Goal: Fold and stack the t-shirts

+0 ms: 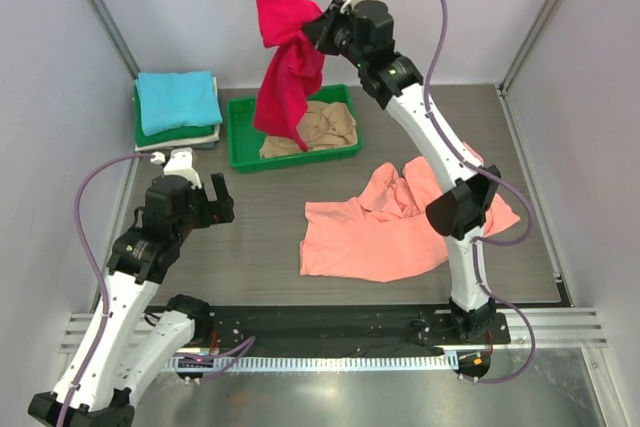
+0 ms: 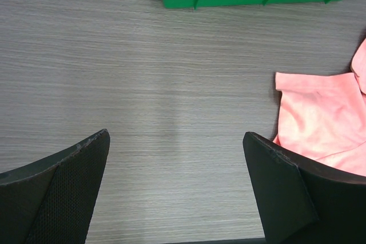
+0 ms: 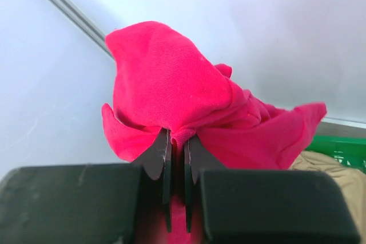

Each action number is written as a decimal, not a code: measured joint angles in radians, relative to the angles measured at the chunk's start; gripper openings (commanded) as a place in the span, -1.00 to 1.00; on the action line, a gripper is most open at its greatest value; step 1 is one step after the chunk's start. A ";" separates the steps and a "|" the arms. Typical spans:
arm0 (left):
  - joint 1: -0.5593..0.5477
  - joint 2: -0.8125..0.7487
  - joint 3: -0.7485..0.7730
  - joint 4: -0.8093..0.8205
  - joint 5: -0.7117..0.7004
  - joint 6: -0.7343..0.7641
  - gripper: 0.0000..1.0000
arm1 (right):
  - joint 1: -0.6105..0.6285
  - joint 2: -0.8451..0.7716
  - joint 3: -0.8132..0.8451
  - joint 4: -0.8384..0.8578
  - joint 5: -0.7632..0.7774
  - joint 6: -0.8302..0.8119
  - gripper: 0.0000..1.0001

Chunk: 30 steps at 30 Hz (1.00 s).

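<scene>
Pinching a bunched fold of the red t-shirt (image 3: 171, 78) in the right gripper (image 3: 177, 141), jaws nearly closed on the cloth. Dangling it above the green tray (image 1: 240, 142), with its lower end over the beige t-shirt (image 1: 325, 127) lying inside. Holding the left gripper (image 2: 177, 141) fully spread and empty over bare table (image 2: 143, 72). Lying crumpled right of centre: salmon-orange t-shirt (image 1: 370, 237). Sitting at far left beside the tray: folded stack (image 1: 175, 132), turquoise t-shirt (image 1: 178, 97) on top.
</scene>
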 measured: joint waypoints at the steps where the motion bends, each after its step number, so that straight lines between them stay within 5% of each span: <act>1: 0.000 -0.001 0.000 0.000 -0.002 0.000 0.99 | -0.002 0.018 0.000 0.018 0.000 0.004 -0.98; 5: 0.000 -0.002 0.000 0.000 -0.006 0.000 1.00 | -0.005 0.132 -0.059 0.074 0.000 0.022 -0.97; 6: 0.000 -0.002 0.000 0.000 -0.006 0.000 1.00 | -0.007 0.154 -0.088 0.077 -0.002 0.025 -0.58; 8: 0.000 -0.002 0.000 0.000 -0.006 0.000 1.00 | -0.009 0.196 -0.164 0.077 -0.023 0.038 0.53; 9: 0.000 -0.001 0.000 0.000 -0.006 0.000 0.99 | -0.011 0.224 -0.190 0.061 -0.040 0.036 0.78; 15: 0.000 0.002 0.000 0.000 -0.006 0.000 1.00 | -0.022 0.338 -0.187 -0.109 -0.015 -0.043 0.96; 30: 0.000 0.021 0.000 -0.002 -0.006 -0.002 1.00 | -0.205 0.146 -0.345 -0.121 0.220 -0.230 0.93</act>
